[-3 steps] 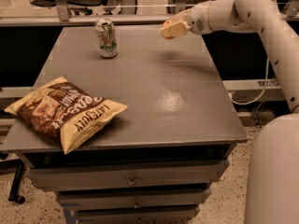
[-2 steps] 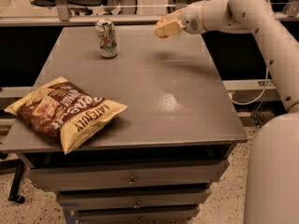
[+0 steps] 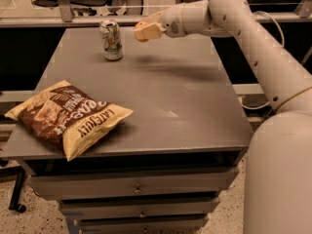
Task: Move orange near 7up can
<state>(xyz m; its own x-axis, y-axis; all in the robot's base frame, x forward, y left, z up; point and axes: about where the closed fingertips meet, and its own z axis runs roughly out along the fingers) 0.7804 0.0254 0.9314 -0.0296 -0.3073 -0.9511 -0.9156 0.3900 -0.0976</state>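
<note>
The 7up can (image 3: 111,39) stands upright near the back left of the grey table (image 3: 185,106). My gripper (image 3: 146,31) hangs in the air above the table's back edge, just right of the can and about level with its top. It is shut on the orange (image 3: 140,24), which shows only as a small orange patch at the upper left of the fingers; the rest is hidden by them. The arm reaches in from the upper right.
A brown-and-yellow chip bag (image 3: 66,116) lies at the table's front left corner. The table top sits on a cabinet with drawers (image 3: 136,186). A rail and chair legs stand behind the table.
My gripper has moved left along the table's back edge with the orange in it, and is closer to the can. The can and the chip bag have not moved.
</note>
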